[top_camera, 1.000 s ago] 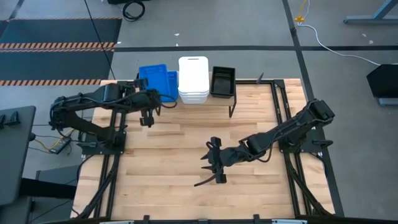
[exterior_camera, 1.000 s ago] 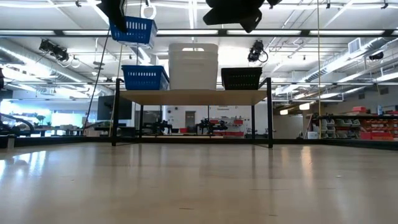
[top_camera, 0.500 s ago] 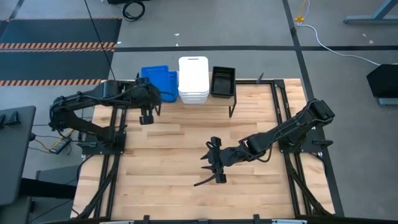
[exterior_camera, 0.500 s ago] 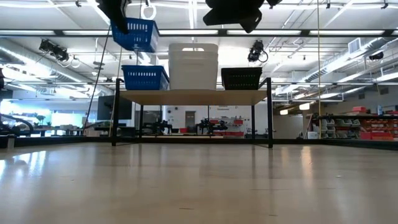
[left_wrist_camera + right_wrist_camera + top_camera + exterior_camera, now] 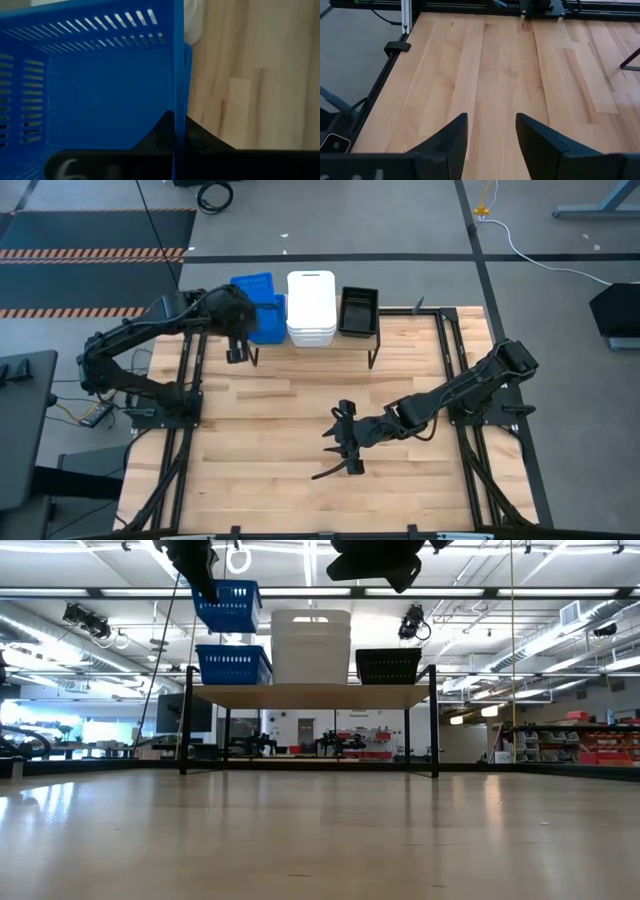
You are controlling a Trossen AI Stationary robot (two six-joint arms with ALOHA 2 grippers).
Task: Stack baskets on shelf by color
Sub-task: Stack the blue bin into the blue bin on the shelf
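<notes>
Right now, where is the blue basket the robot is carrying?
The carried blue basket hangs in the left gripper, up in the air above the blue basket on the shelf, just left of the white stack.

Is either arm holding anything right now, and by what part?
The left gripper is shut on the side wall of a blue basket, near its rim, above the shelf. The right gripper holds nothing; its jaws stand open.

on the far edge of the wooden counter [image 5: 300,410] stands the low wooden shelf with black metal legs [image 5: 310,695]. it carries, left to right, a blue slotted plastic basket [image 5: 232,665], a stack of white plastic baskets [image 5: 311,645] and a black slotted plastic basket [image 5: 388,666]. another blue plastic basket [image 5: 228,607] hangs above the left one.
</notes>
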